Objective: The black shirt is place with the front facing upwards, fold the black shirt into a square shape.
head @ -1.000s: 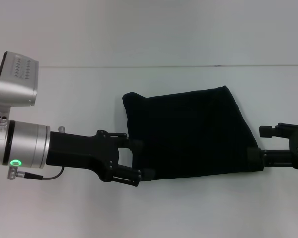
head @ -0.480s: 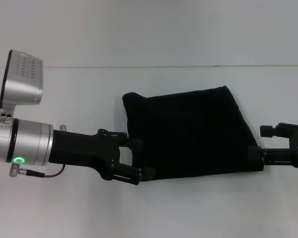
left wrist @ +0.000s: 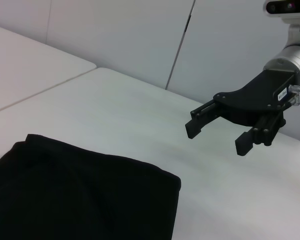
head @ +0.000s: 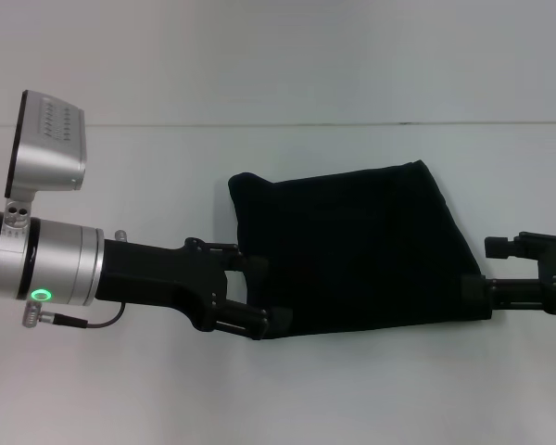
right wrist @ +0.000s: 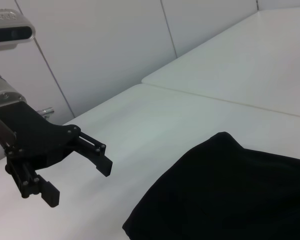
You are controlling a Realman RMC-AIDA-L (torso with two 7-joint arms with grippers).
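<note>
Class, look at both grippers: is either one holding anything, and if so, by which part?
Nothing is held. The left gripper and right gripper are both open, one off each side edge of the folded black shirt.

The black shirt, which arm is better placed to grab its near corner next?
Probably the left: the left hand is open, spanning the black shirt's near left corner. The right hand, also open, only hovers near the right edge.

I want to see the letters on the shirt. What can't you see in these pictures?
- Lettering and neck label: the black shirt is folded, so none shows in any view.
- Right gripper: its arm is cut off by the head view's edge.
- Left gripper: fingertips merge into dark cloth, so contact is unclear.
</note>
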